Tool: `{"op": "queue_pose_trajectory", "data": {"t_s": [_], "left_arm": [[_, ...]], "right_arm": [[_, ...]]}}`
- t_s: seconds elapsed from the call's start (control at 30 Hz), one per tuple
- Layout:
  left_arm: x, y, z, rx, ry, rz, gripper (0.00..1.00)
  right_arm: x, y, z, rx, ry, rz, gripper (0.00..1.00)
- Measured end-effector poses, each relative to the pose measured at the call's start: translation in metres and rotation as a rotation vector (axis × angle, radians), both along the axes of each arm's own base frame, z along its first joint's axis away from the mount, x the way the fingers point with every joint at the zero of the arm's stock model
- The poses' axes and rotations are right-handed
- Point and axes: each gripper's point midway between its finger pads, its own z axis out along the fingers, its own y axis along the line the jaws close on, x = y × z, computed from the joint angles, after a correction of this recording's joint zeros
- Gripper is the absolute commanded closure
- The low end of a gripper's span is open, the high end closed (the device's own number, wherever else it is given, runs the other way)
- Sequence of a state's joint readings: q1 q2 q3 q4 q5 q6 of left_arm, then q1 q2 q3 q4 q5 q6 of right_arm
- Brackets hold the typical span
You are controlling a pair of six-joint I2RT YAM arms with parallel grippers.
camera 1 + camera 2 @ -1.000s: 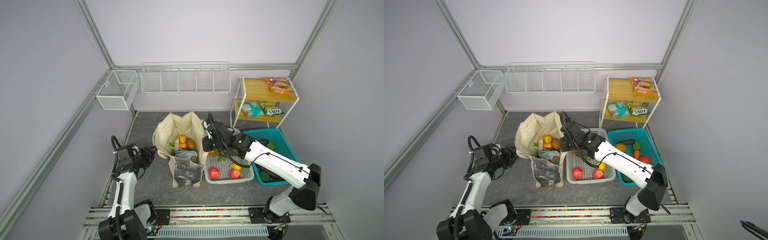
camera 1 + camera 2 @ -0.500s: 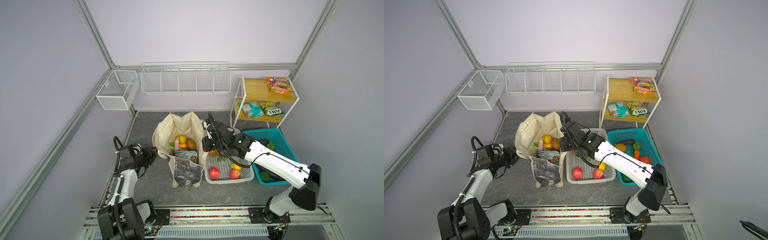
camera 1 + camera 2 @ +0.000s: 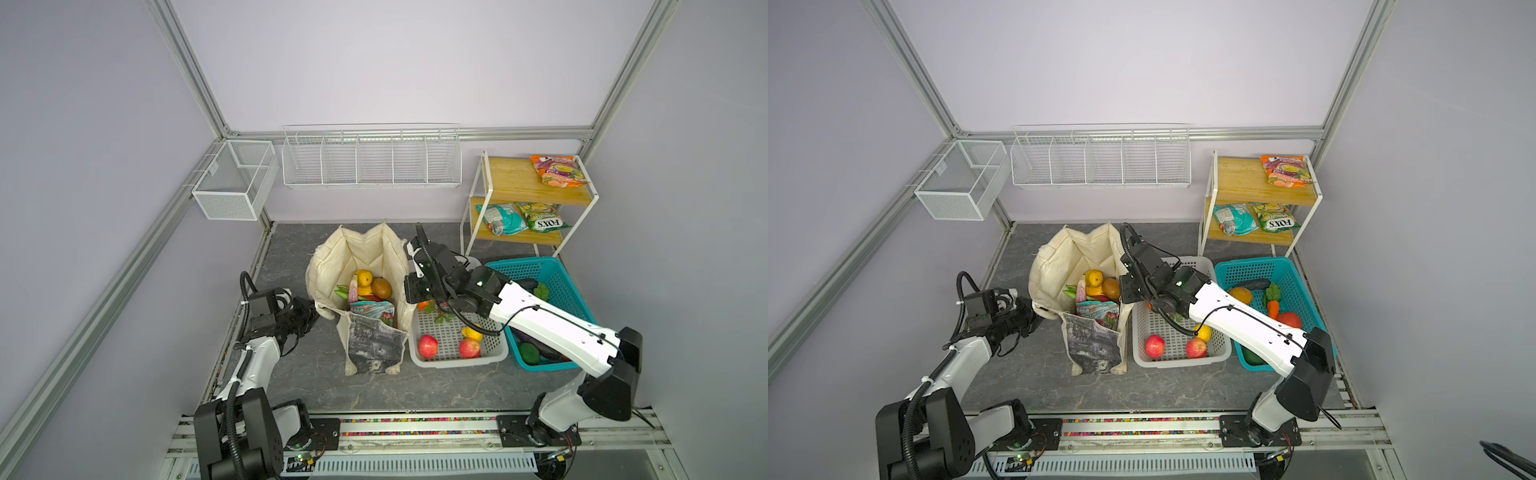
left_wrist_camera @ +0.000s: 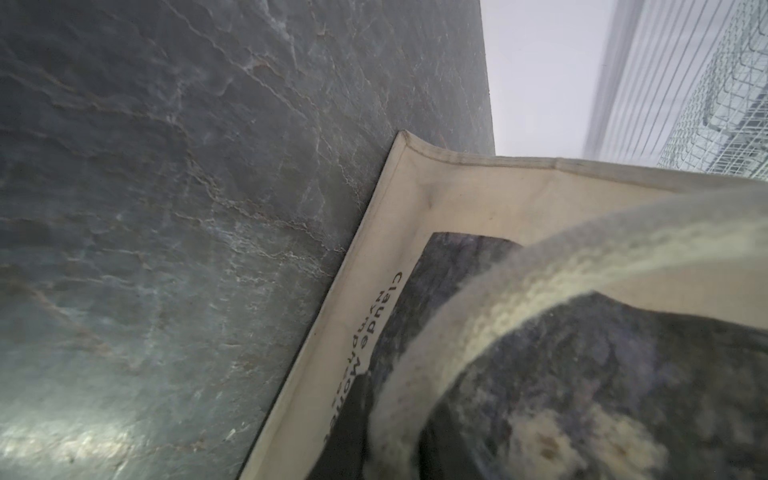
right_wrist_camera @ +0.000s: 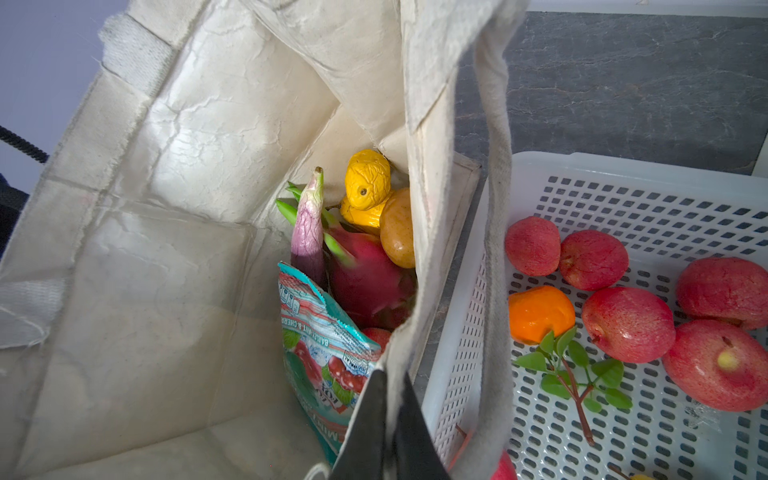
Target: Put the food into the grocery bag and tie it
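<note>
L arm low, stretched to grocery bag [image 3: 365, 253] handle [image 4: 519, 307], L pincer [image 3: 309, 318]: I can't tell | R arm stretched across, R pincer [image 5: 390, 386] clamped on bag rim

1. The left arm [image 3: 254, 365] rises from its base at the lower left of both top views. Its white forearm slopes up and to the right, with the black wrist turned rightward.
2. The left gripper [image 3: 307, 318] sits left of centre, tips at the left side of the grocery bag [image 3: 361, 257]. From here I cannot tell whether the jaws are closed.
3. The right arm [image 3: 548, 328] starts at the lower right, its dark elbow near the right edge. The long white forearm runs up-left to the middle.
4. The right gripper [image 5: 384, 403] points down. In the right wrist view its black fingers [image 5: 363, 428] are pinched tight on the bag's rim cloth.
</note>
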State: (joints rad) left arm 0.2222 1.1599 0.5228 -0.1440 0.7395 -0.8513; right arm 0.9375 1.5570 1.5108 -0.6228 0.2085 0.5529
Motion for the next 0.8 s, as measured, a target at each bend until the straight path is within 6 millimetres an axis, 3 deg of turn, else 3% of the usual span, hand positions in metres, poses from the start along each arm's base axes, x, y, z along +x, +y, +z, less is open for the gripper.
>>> {"op": "queue_pose_trajectory", "data": {"t_s": [0.3, 0.5, 0.63, 0.8], "left_arm": [[-0.003, 0.000, 0.001, 0.004, 0.006, 0.005, 0.93], [-0.014, 0.005, 0.023, 0.036, -0.043, 0.039, 1.00], [-0.025, 0.027, 0.064, 0.100, -0.127, 0.135, 1.00], [-0.032, 0.057, 0.154, 0.242, -0.269, 0.228, 1.00]], "right_arm": [[0.000, 0.000, 0.000, 0.000, 0.000, 0.000, 0.91], [0.000, 0.000, 0.000, 0.000, 0.000, 0.000, 0.91], [0.000, 0.000, 0.000, -0.002, 0.001, 0.001, 0.91], [-0.001, 0.001, 0.002, 0.002, 0.004, 0.006, 0.90]]}}
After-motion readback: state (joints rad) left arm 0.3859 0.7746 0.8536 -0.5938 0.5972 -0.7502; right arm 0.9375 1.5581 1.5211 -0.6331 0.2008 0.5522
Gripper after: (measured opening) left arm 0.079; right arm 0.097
